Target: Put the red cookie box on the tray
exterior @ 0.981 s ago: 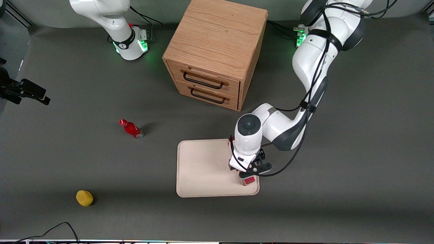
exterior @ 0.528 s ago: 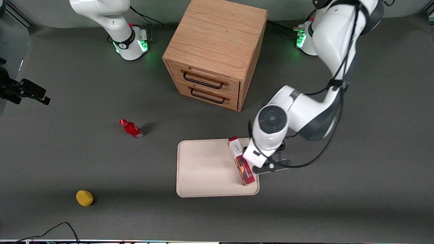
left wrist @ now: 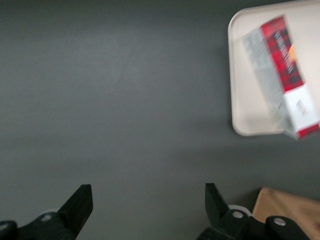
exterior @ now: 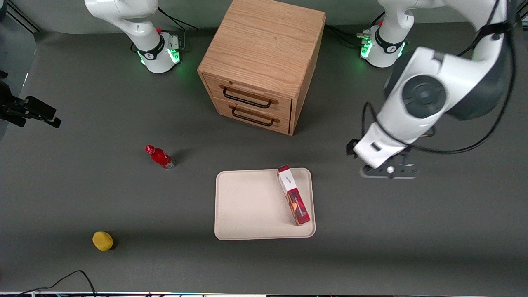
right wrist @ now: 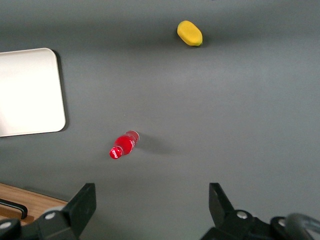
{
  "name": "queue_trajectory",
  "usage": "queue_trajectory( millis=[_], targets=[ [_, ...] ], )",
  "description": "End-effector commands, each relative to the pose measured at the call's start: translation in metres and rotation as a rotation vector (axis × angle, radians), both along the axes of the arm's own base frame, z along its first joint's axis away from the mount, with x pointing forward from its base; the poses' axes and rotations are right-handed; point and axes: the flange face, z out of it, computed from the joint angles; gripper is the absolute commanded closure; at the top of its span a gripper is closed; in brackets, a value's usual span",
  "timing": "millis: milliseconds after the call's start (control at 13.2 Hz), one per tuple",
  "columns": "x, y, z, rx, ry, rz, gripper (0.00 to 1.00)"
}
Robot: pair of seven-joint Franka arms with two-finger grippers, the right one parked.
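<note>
Red cookie box (exterior: pixel 293 200) lying flat on cream tray (exterior: pixel 251 206), near its edge toward the working arm.
Gripper (exterior: pixel 386 170) right of centre in frame, above bare table beside tray, fingers (left wrist: pixel 80 202) spread, empty.

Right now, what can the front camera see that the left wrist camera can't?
Of the two, only the front view shows the red bottle, the yellow lemon-like thing, the drawers' black handles and most of the working arm.

Only the left wrist view shows the end effector from close up, its fingers open over bare table, holding nothing.

Both show the red cookie box lying on the tray, along its edge toward the working arm, and a bit of the wooden drawer cabinet.
</note>
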Motion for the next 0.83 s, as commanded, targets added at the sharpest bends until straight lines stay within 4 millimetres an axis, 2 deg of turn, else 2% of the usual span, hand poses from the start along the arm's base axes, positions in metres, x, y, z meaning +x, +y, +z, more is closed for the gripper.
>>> queue_trajectory(
  millis=[0,75,377,604,755],
  targets=[
    [-0.04,0.065,0.016,0.013,0.001,0.005,0.0],
    [-0.043,0.081,0.021,0.018,0.002,-0.001,0.0],
    [-0.055,0.168,0.032,0.018,0.008,-0.01,0.0],
    [-0.055,0.205,0.038,-0.041,-0.005,-0.02,0.0],
    [-0.053,0.216,0.042,-0.097,-0.025,0.018,0.0]
  ],
)
